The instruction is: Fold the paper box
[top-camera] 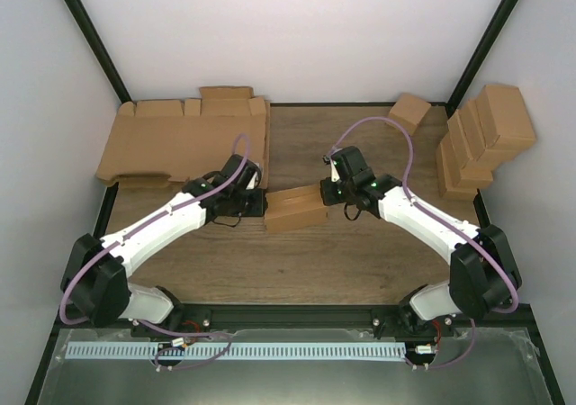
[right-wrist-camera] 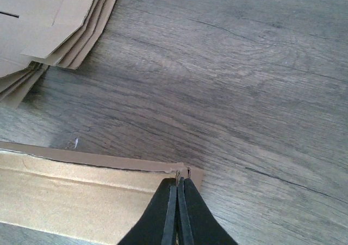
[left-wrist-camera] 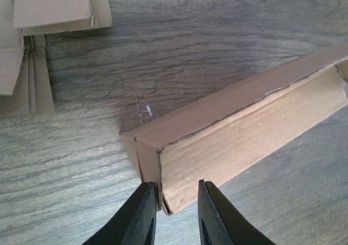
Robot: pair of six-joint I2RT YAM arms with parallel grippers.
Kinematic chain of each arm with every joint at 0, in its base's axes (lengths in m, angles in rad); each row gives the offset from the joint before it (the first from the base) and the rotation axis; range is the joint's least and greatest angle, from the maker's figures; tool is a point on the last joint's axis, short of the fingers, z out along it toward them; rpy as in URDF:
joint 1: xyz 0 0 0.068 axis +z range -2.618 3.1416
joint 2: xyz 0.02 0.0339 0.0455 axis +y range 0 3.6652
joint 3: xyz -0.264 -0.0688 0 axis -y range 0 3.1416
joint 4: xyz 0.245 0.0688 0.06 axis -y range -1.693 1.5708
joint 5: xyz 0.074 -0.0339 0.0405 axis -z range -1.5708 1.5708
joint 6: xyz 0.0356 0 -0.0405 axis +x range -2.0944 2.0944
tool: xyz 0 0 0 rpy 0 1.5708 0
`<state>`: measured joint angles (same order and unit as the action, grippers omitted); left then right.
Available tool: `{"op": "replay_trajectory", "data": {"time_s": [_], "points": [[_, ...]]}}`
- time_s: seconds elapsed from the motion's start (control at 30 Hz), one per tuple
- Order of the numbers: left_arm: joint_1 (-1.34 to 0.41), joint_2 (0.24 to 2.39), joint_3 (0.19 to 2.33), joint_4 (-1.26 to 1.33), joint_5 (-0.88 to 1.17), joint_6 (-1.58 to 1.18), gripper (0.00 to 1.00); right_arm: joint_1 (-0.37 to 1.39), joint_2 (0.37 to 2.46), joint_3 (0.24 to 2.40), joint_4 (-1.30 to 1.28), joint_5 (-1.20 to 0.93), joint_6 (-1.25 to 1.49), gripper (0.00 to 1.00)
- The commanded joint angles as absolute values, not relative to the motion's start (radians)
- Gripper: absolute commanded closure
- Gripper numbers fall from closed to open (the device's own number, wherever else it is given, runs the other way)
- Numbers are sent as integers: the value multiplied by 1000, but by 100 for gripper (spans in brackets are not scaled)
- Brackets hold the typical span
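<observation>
The paper box [top-camera: 295,209] is a brown oblong carton held up above the wooden table between the two arms. My left gripper [top-camera: 258,203] is at its left end. In the left wrist view the box [left-wrist-camera: 234,130] runs off to the upper right, and my left gripper [left-wrist-camera: 176,188] is open with its jaws astride the near corner; the left jaw touches the end flap. My right gripper [top-camera: 326,194] is at the right end. In the right wrist view it [right-wrist-camera: 178,181] is shut on the thin edge of the box [right-wrist-camera: 70,196] at that corner.
A stack of large flat cardboard sheets [top-camera: 180,139] lies at the back left, also seen in the left wrist view [left-wrist-camera: 54,5] and the right wrist view [right-wrist-camera: 49,22]. A small carton [top-camera: 409,112] sits at the back. Several folded cartons [top-camera: 481,139] are piled at the right.
</observation>
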<state>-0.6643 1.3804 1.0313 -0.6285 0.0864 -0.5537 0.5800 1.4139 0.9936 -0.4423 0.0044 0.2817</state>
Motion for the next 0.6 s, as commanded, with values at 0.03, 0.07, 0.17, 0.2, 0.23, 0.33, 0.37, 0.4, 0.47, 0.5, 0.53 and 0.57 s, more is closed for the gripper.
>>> {"op": "replay_trajectory", "data": {"time_s": [0.03,0.07,0.17,0.2,0.23,0.33,0.37,0.4,0.47,0.5,0.53,0.57], "points": [[-661,1399,1034,-607,47,-584,87,596,1430,1020,-502,7,286,98],[-661,1401,1034,-606,46,-590,92,596,1431,1021,-501,8,288,98],[-660,1402,1032,-607,49,-603,96,595,1434,1024,-508,2,294,98],[-661,1402,1030,-606,52,-607,96,595,1434,1025,-507,0,296,98],[-661,1402,1028,-607,53,-612,96,595,1433,1025,-507,-3,298,98],[-661,1402,1023,-611,56,-621,96,596,1434,1026,-509,-16,301,97],[-661,1401,1019,-610,58,-622,96,595,1436,1028,-512,-20,304,97],[-661,1399,1012,-609,58,-624,96,595,1438,1030,-517,-23,305,97],[-661,1390,998,-603,59,-630,96,595,1441,1032,-521,-31,308,97],[-661,1389,988,-598,61,-634,96,595,1441,1032,-522,-35,309,97],[-661,1385,979,-588,69,-638,96,597,1443,1034,-525,-38,312,97],[-661,1384,970,-581,76,-641,96,598,1443,1037,-529,-43,313,97]]}}
